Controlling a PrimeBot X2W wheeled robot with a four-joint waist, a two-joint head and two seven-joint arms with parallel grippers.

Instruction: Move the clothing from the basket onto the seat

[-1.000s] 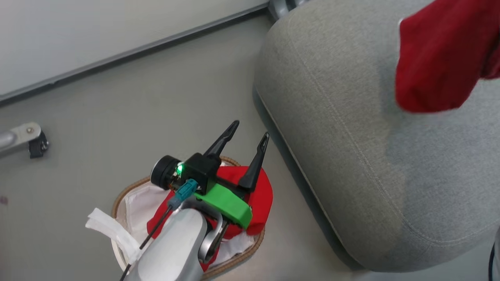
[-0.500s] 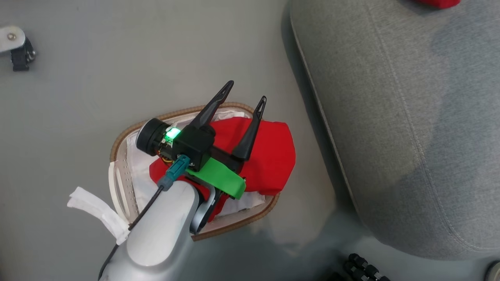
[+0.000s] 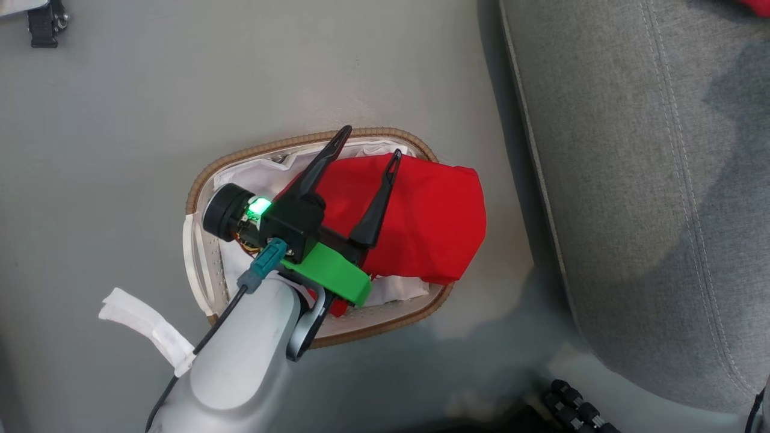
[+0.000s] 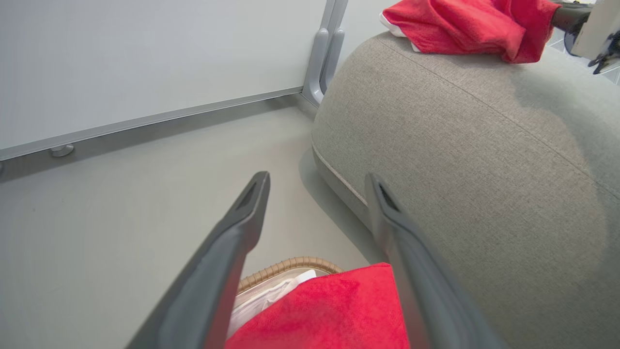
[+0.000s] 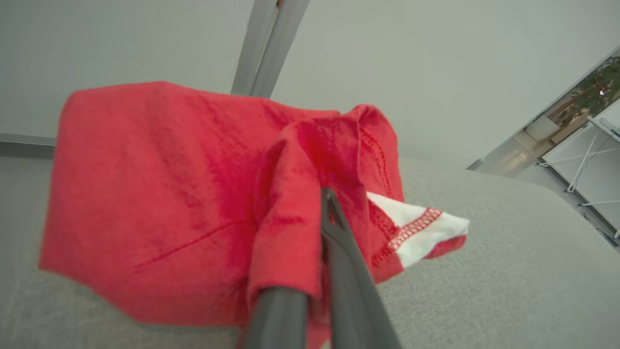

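The basket (image 3: pixel 385 328) stands on the floor beside the seat (image 3: pixel 631 180). One red garment (image 3: pixel 433 222) lies in it on the white liner and drapes over the rim on the seat side. My left gripper (image 3: pixel 370 142) hovers open above that garment (image 4: pixel 334 310), with nothing between its fingers (image 4: pixel 232 247). In the right wrist view my right gripper (image 5: pixel 315 208) is shut on the other red garment (image 5: pixel 169 194), which has white trim (image 5: pixel 416 228). It hangs low over the seat (image 5: pixel 484 271). In the left wrist view this garment (image 4: pixel 465 24) rests on the seat's top (image 4: pixel 460 145).
A loose white strip hangs from the cable on my left arm, left of the basket. A wheeled metal leg (image 3: pixel 42 24) sits at the far left. Black ribbed parts (image 3: pixel 577 409) lie near the seat's front corner. A wall with a grey baseboard (image 4: pixel 145 121) and post (image 4: pixel 324 58) runs behind.
The head camera has tilted down, so the basket now sits mid-picture. The garment in my right gripper has slid out at the top right. My left gripper stays open over the basket.
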